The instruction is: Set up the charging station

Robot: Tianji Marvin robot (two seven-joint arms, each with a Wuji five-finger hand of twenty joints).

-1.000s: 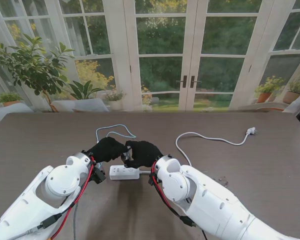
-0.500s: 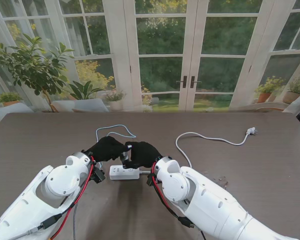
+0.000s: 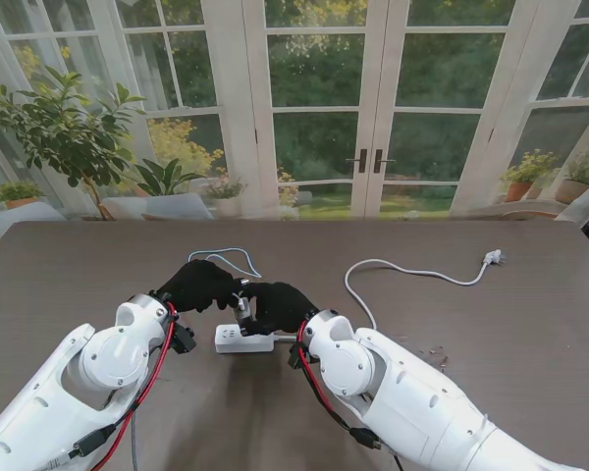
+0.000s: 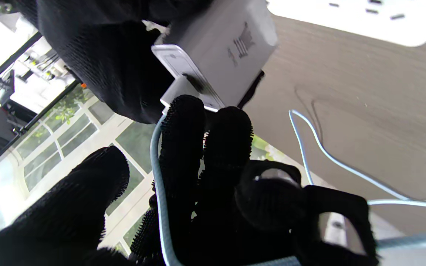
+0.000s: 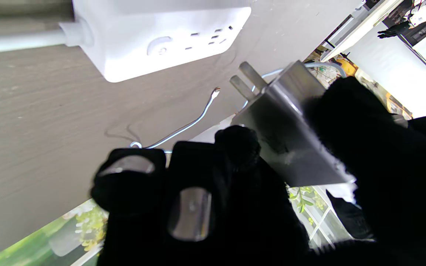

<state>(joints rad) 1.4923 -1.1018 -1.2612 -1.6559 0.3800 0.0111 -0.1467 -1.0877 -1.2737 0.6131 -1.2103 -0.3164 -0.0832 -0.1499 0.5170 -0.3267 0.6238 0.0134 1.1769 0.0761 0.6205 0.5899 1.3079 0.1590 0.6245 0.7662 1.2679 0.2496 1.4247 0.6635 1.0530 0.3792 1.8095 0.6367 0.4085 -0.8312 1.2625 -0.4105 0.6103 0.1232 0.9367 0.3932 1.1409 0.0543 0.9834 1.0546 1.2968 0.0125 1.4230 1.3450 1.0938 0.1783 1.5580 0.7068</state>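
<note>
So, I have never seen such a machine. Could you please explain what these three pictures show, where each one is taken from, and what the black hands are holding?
This is a robot with two white arms, each ending in a black-gloved five-finger hand. The wide picture looks down from a stand above its shoulders. The other two come from cameras on the wrists and appear upside down.

On the brown table lies a white power strip with its white cord running off to the right. A thin light-blue cable lies farther from the robot.

The right hand holds a white charger block; its two metal prongs point toward the strip but are not yet plugged in. The left hand has let go of the blue cable, which runs along its fingers to the charger.
</note>
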